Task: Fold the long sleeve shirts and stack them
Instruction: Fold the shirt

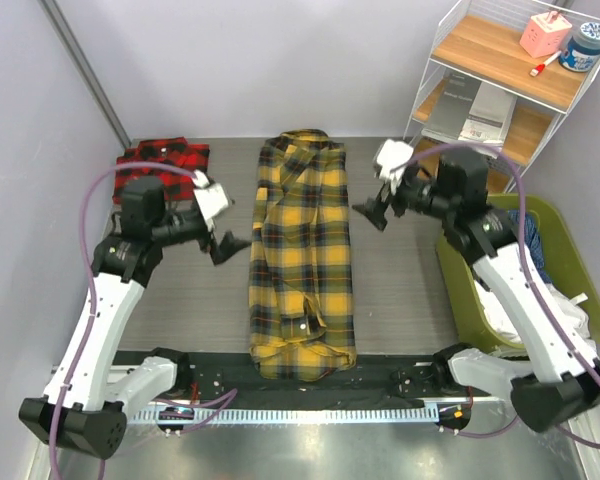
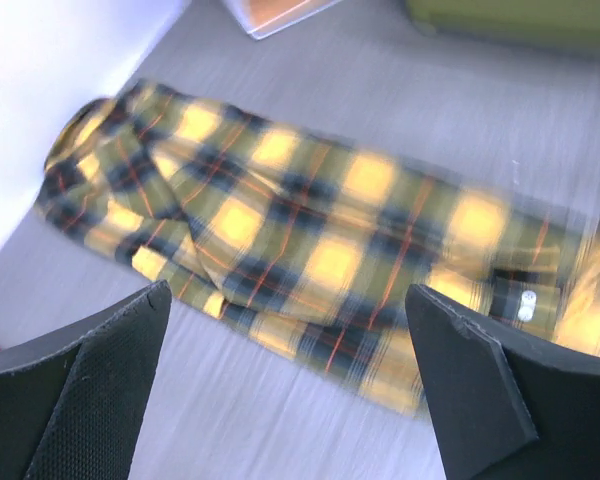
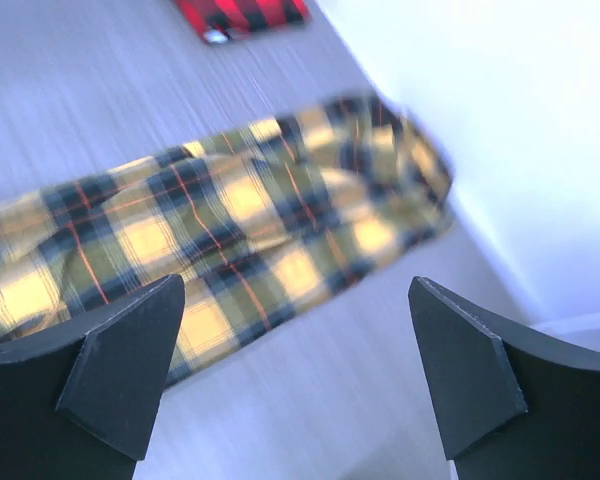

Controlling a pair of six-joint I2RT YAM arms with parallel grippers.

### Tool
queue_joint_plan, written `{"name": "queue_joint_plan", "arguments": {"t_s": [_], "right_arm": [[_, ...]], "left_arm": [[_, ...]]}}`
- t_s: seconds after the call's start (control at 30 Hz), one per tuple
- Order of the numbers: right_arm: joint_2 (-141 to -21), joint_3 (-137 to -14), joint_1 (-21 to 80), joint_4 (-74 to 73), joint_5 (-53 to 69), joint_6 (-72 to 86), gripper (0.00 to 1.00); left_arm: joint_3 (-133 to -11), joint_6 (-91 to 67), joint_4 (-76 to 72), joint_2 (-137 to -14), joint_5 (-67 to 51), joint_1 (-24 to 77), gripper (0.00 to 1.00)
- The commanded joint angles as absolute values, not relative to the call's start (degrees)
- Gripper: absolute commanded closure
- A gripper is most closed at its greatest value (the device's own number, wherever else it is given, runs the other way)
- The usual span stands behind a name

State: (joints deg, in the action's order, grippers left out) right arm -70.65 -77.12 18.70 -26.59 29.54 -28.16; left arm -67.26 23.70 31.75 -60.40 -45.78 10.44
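Jaws, left gripper [image 1: 227,243]: spread wide apart, nothing between them; its wrist view shows both pads with only cloth far below [image 2: 288,290].
Jaws, right gripper [image 1: 372,213]: likewise spread wide and holding nothing [image 3: 295,282].
Yellow-and-black shirt [image 1: 302,260]: lies flat on the table [image 1: 400,300], centred between the two arms, already narrowed to a long strip with a cuff showing near the hem.
Long axis: runs from the near edge to the far edge of the table, with the collar far and the hem near.
Bearing from left gripper: the shirt lies to its right, and the fingertips point at the left long edge about mid-length.
Bearing from right gripper: the shirt lies to its left, and the fingertips point at the right long edge, somewhat nearer the collar.
Contact: neither gripper touches the cloth; both are held well above it.
Nearer arm: roughly equal, each just beside its own edge.
Red-and-black shirt [image 1: 163,158]: folded small at the far left corner, well apart from the yellow one, on the left arm's side.
Judgement: a cross fold, bringing collar and hem together, appears to be the next step, with each arm taking its own side.
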Motion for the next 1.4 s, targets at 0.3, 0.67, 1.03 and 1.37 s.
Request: {"name": "queue_joint_plan", "arguments": {"t_s": [0.3,0.67,1.03,1.37], "right_arm": [[-53.6,-34.6,43.2,-27.6,29.6,-61.0,0.00],[-52.1,-23.4,50.6,-22.9,32.2,-72.0,0.04],[-54.7,-20.3,57.2,-22.0,30.1,-73.9,0.17],[-61.2,-18.3,60.8,-12.2,23.8,-69.8,0.50]], "left_arm": [[-31.8,67.7,49.5,-44.5,-36.1,24.0,0.00],[-25.9,67.3,42.0,-43.1,-36.7,32.0,0.00],[-22.6,63.9,35.8,-45.7,-32.6,44.5,0.01],[-19.2,59.4,28.2,-51.8,-27.0,50.4,0.14]]}}
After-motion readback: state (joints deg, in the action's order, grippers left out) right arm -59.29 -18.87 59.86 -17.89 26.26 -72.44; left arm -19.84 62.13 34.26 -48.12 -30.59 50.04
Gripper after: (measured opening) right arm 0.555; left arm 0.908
